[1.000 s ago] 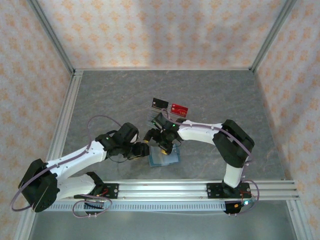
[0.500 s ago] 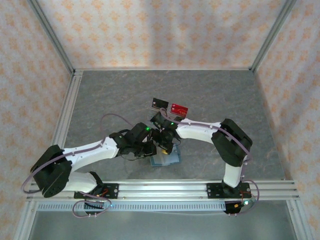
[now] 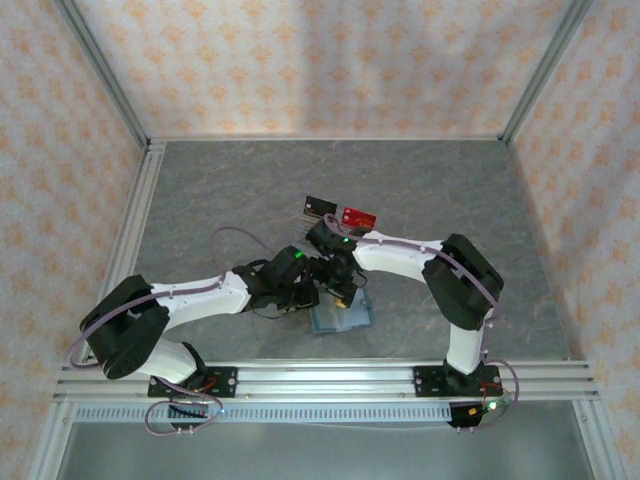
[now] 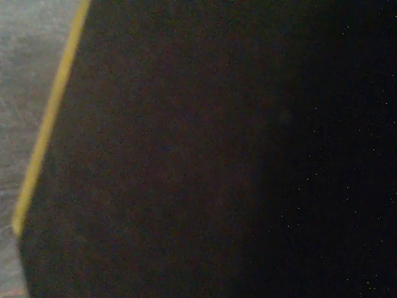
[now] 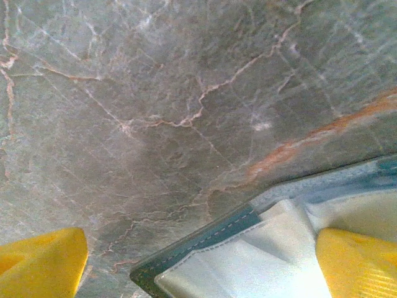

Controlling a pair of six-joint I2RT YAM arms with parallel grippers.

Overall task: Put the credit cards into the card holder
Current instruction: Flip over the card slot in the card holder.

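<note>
The grey marbled worktop (image 3: 200, 200) spreads between patterned walls; the left arm (image 3: 190, 300) reaches from the near left corner toward the middle, and the right arm (image 3: 400, 258) bends back from its raised elbow to meet it there; both wrists crowd together just above the far edge of the card holder (image 3: 345, 318), which lies open and flat on the worktop, teal outside and paler inside.

Farther back, well clear of the holder, the black card (image 3: 320, 207) and the red card (image 3: 358, 216) lie side by side on the worktop, the black one to the left, neither touched by an arm.

The right gripper (image 5: 198, 264) is spread wide; in its wrist view one yellow fingertip (image 5: 43, 261) hangs over bare worktop and the other sits over the holder's pale lining, with the stitched teal corner between them.

The left gripper (image 3: 310, 292) sits just beside the holder's left edge; its wrist view is blocked by a dark surface (image 4: 217, 155) with a yellow edge, so I cannot tell how its fingers stand.
</note>
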